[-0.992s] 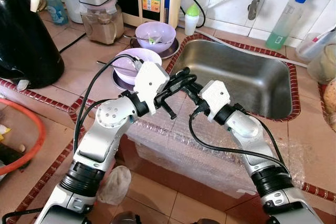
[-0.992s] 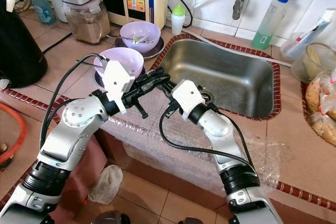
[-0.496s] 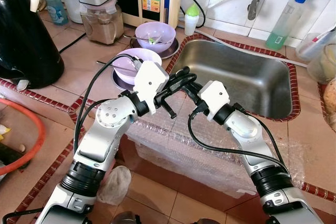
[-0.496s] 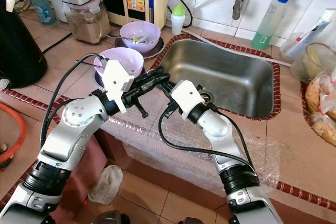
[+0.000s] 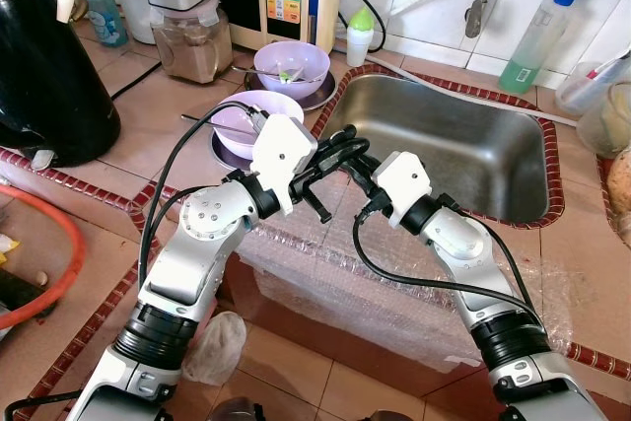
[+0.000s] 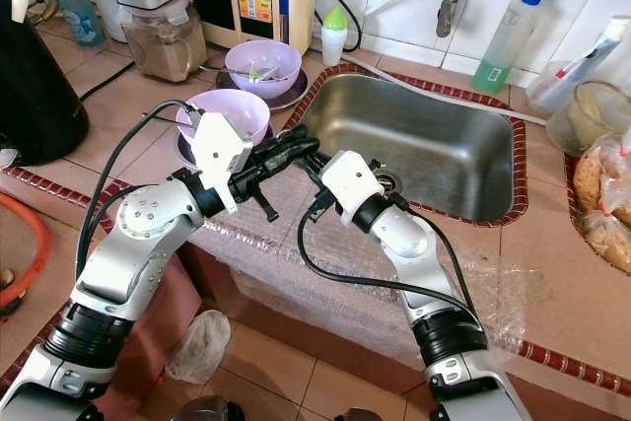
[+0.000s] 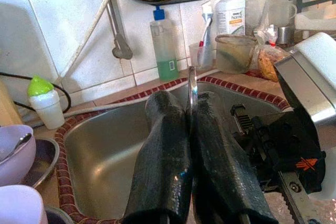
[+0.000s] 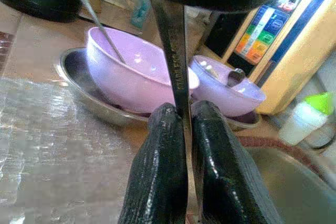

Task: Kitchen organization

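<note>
A thin metal utensil (image 8: 176,66) is held between both grippers above the counter at the near left corner of the steel sink (image 5: 463,145). My left gripper (image 5: 340,150) is shut on one end of it; its handle (image 7: 192,85) sticks out between the black fingers (image 7: 163,150). My right gripper (image 5: 361,171) meets it fingertip to fingertip and is shut on the other end. Two purple bowls stand left of the sink, the near one (image 5: 237,115) with a spoon in it, the far one (image 5: 291,61) on a metal plate.
Bubble wrap (image 5: 325,273) covers the counter's front edge below the arms. A black kettle (image 5: 44,66) stands at the far left, a blender (image 5: 187,36) and an appliance behind the bowls. A green soap bottle (image 5: 537,41) stands behind the sink and food containers stand right of the sink.
</note>
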{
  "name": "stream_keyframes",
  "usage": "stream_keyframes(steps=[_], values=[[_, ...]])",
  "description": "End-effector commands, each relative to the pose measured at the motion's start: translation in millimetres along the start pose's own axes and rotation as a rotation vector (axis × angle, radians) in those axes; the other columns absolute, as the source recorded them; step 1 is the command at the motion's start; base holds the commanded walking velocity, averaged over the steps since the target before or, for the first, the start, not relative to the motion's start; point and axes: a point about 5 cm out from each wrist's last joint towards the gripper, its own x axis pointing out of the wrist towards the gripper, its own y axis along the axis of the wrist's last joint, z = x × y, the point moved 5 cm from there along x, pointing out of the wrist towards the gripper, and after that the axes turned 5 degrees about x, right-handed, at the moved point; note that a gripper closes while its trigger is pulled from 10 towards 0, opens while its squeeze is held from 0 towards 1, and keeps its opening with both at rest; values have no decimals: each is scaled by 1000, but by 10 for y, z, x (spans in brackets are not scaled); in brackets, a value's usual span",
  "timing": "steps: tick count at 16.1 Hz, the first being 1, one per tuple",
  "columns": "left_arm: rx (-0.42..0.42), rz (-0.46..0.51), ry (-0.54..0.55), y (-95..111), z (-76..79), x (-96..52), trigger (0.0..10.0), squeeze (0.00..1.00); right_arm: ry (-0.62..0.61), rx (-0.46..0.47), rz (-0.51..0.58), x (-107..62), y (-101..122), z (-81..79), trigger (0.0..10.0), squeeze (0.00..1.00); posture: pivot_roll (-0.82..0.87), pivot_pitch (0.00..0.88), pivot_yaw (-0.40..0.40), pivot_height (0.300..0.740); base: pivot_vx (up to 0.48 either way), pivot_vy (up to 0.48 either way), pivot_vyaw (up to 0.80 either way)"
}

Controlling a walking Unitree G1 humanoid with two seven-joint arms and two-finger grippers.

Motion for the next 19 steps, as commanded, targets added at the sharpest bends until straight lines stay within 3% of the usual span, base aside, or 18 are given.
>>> stream_keyframes(steps=[1,2,8,11,12,13,14,19], values=[[-7,-28,-2,-138,40,-42,10000,1000,-257,-42,-24,-80,-26,560,0,0,-33,11,-6,740,0,0,0],[-12,-31,-4,-157,46,-37,10000,1000,-299,-63,-31,-106,-30,658,0,0,-35,10,-5,740,0,0,0],[-8,-53,-10,-208,62,-61,10000,1000,-344,-118,-70,-110,-117,783,0,0,-27,24,0,740,0,0,0],[-14,-106,-43,-300,144,-195,10000,1000,-313,-120,-198,-43,-313,814,0,0,0,66,13,740,0,0,0],[-20,-128,-54,-342,172,-239,10000,1000,-320,-97,-248,-40,-400,827,2706,0,12,78,17,740,0,0,0],[-20,-136,-59,-355,182,-254,10000,1000,-328,-88,-263,-40,-425,835,3686,20,18,85,20,740,0,0,0],[-19,-160,-73,-388,206,-282,10000,1000,-346,-62,-295,-37,-483,848,10000,1000,27,93,23,740,0,0,0],[5,-230,-87,-481,192,-337,10000,1000,-375,-11,-347,-48,-592,833,10000,1000,50,104,38,740,0,0,0]])
